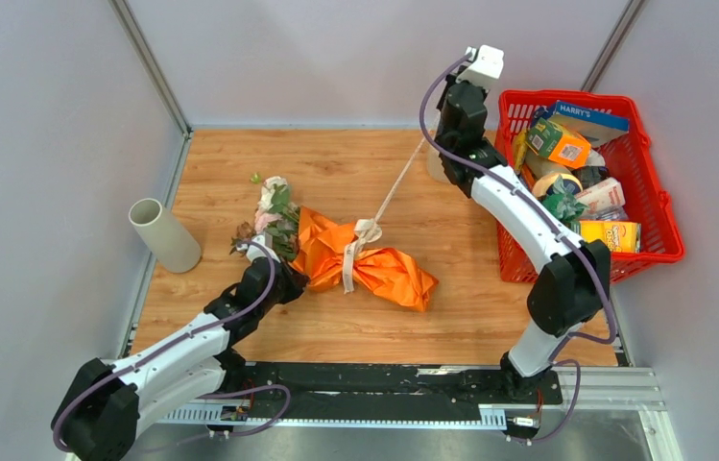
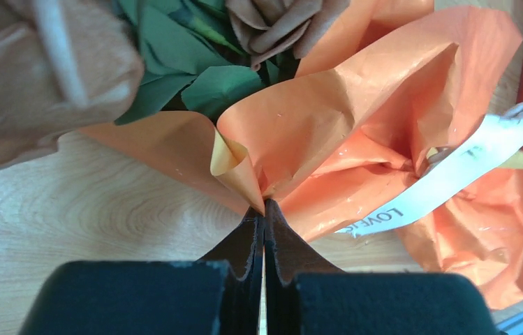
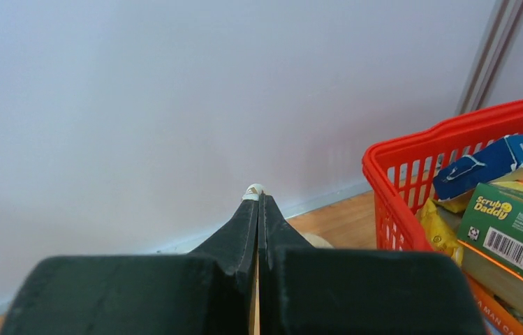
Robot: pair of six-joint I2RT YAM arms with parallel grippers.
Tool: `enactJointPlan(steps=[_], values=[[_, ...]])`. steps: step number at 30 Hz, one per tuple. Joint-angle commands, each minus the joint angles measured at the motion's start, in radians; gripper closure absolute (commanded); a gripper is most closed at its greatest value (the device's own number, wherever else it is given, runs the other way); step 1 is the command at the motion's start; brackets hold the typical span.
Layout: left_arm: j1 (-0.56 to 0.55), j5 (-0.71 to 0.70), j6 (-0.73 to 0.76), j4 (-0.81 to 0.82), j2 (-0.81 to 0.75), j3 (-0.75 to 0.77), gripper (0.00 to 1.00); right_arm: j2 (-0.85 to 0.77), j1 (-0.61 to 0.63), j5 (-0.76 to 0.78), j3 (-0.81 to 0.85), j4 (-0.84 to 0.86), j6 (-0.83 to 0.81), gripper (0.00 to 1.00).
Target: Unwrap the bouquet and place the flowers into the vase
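The left gripper [image 2: 264,209] has its fingers pressed fully together on a folded edge of the orange paper [image 2: 328,118] at the flower end of the bouquet [image 1: 355,254]. The bouquet lies on its side in the middle of the wooden table [image 1: 355,163]. The flowers [image 1: 274,206], pink, cream and brown roses with green leaves, stick out of the wrap toward the far left, all of them in the paper. A beige ribbon [image 1: 398,182] is knotted round the waist of the wrap.

From that knot one strand runs taut and slanting up to the right gripper [image 3: 258,202], raised near the back wall. Its fingers are also fully closed, with a small pale bit of the ribbon end pinched at their tips.

The vase [image 1: 165,235], a plain beige-grey tube, is at the left edge of the table, well apart from the bouquet, with its round mouth facing up. It stands upright.

At the right edge sits a red plastic basket [image 1: 662,211], packed full. Among the mixed goods in it are a blue Harry's box [image 1: 590,120] at the back, a green and orange Scrub Daddy box [image 1: 559,142] beside it, and a yellow box [image 1: 610,233] at the near side.
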Motion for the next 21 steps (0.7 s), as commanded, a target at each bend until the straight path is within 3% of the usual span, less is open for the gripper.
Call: enactJointPlan(steps=[1, 4, 7, 10, 13, 14, 15, 16, 21], values=[[-0.003, -0.022, 0.041, -0.065, 0.009, 0.02, 1.0, 0.043, -0.035, 0.063, 0.133, 0.046, -0.032, 1.0], [-0.003, -0.02, 0.04, -0.062, 0.028, 0.021, 1.0, 0.089, -0.038, 0.024, 0.195, 0.02, -0.038, 1.0], [-0.003, 0.022, 0.047, -0.004, 0.038, 0.012, 1.0, 0.11, -0.036, -0.182, 0.231, -0.082, -0.017, 1.0], [-0.005, 0.075, 0.04, 0.062, 0.049, 0.009, 1.0, 0.066, -0.019, -0.399, 0.119, -0.115, 0.017, 1.0], [-0.006, 0.087, 0.033, 0.071, 0.061, 0.02, 1.0, 0.021, 0.007, -0.462, -0.009, -0.13, 0.058, 1.0], [-0.008, 0.087, 0.033, 0.073, 0.061, 0.023, 1.0, 0.012, 0.005, -0.502, -0.031, -0.148, 0.071, 0.92], [-0.008, 0.087, 0.033, 0.073, 0.066, 0.021, 1.0, 0.008, 0.005, -0.539, -0.042, -0.164, 0.075, 0.75], [-0.008, 0.084, 0.033, 0.07, 0.066, 0.02, 1.0, 0.008, 0.007, -0.56, -0.038, -0.231, 0.089, 0.65], [-0.008, 0.079, 0.026, 0.067, 0.061, 0.017, 1.0, -0.044, 0.03, -0.6, -0.054, -0.408, 0.149, 0.37]])
